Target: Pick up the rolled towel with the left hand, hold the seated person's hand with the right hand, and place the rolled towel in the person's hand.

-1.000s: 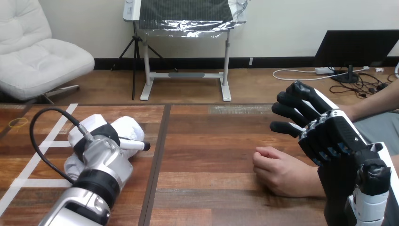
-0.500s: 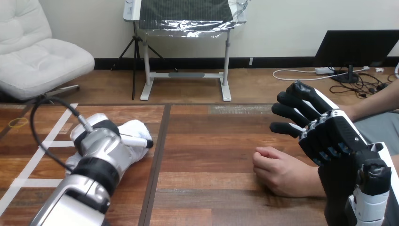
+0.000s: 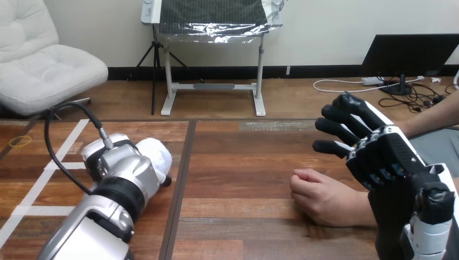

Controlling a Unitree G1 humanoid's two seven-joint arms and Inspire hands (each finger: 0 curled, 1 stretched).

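The white rolled cloth towel (image 3: 157,153) sits at the left of the brown wooden table (image 3: 243,162) against the left hand (image 3: 111,154), whose grip I cannot tell, so a lift could drop it, while the right hand (image 3: 379,154), fingers straight and apart, hovers over the person's fisted hand (image 3: 319,199).

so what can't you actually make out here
Head view: whether the left hand grips the rolled towel; its own wrist and forearm cover the contact.
Head view: most of the rolled towel, hidden behind that hand.
Head view: the wrist end of the person's hand, covered by the right hand and its arm.
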